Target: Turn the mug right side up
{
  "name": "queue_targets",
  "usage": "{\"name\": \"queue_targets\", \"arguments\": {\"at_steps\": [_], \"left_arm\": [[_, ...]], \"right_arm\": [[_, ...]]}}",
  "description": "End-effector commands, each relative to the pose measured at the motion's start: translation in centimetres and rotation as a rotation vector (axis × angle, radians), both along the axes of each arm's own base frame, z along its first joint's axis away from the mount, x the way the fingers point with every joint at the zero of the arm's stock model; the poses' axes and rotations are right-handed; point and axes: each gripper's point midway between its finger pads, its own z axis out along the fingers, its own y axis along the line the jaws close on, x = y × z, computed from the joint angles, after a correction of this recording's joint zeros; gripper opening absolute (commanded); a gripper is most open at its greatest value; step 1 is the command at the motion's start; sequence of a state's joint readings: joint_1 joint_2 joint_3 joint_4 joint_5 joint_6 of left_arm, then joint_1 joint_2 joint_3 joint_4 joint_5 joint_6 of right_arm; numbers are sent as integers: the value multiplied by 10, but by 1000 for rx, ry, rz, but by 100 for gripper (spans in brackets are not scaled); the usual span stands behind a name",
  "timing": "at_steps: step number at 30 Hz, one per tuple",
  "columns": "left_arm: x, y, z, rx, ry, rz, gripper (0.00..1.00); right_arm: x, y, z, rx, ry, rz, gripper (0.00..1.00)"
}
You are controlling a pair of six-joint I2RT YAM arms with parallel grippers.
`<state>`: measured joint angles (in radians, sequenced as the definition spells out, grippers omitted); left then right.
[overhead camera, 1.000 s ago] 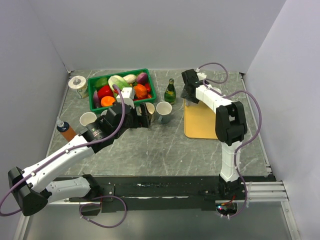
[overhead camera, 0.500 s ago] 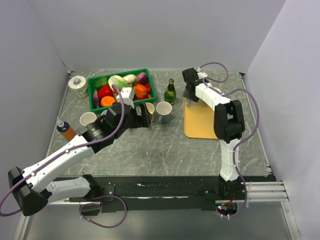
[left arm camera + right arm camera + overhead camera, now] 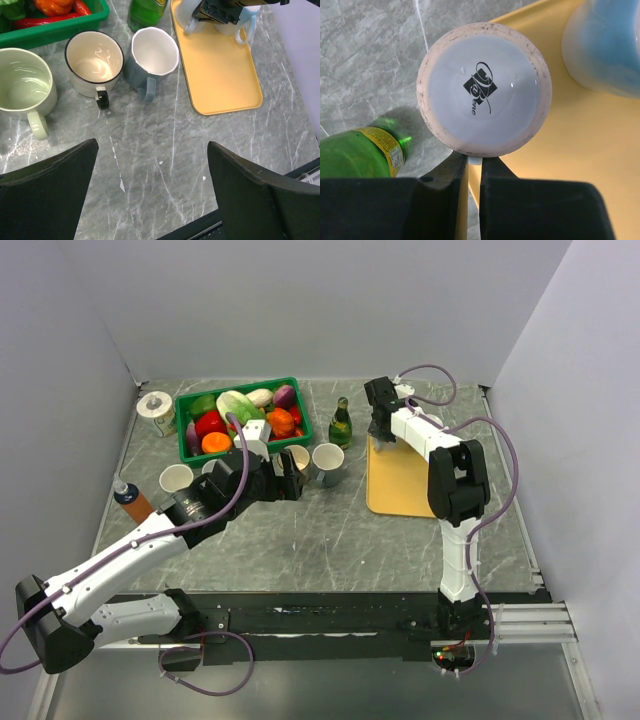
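Note:
The mug [image 3: 484,89] stands upside down on the yellow tray [image 3: 570,150]. It is white, with a printed logo on its upturned base. My right gripper [image 3: 474,162] is shut on a pale part at the mug's side, apparently its handle. In the top view the right gripper [image 3: 381,425] sits at the tray's far left corner. My left gripper [image 3: 152,145] is open above bare table, nothing between its fingers, just in front of three upright mugs.
A light blue mug [image 3: 605,45] stands on the tray beside the white one. A green bottle [image 3: 341,425] stands left of the tray. Upright mugs: grey-blue [image 3: 152,55], cream [image 3: 94,62], pale green [image 3: 25,85]. Behind them is a green basket [image 3: 240,386] of produce.
My right gripper's jaws have closed from half open onto the mug's side. It also settled slightly lower at the tray corner. The left arm has barely moved.

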<state>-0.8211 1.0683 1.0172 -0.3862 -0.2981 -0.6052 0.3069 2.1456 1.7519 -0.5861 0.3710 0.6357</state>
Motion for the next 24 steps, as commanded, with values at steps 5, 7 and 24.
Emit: {"name": "queue_targets", "arguments": {"at_steps": [5, 7, 24], "left_arm": [[-5, -5, 11, -53, -20, -43, 96], [-5, -6, 11, -56, -20, -45, 96], [-9, -25, -3, -96, 14, -113, 96]], "right_arm": [[-6, -1, 27, 48, -74, 30, 0], [-13, -1, 30, 61, -80, 42, 0], [-114, 14, 57, 324, -114, 176, 0]]}}
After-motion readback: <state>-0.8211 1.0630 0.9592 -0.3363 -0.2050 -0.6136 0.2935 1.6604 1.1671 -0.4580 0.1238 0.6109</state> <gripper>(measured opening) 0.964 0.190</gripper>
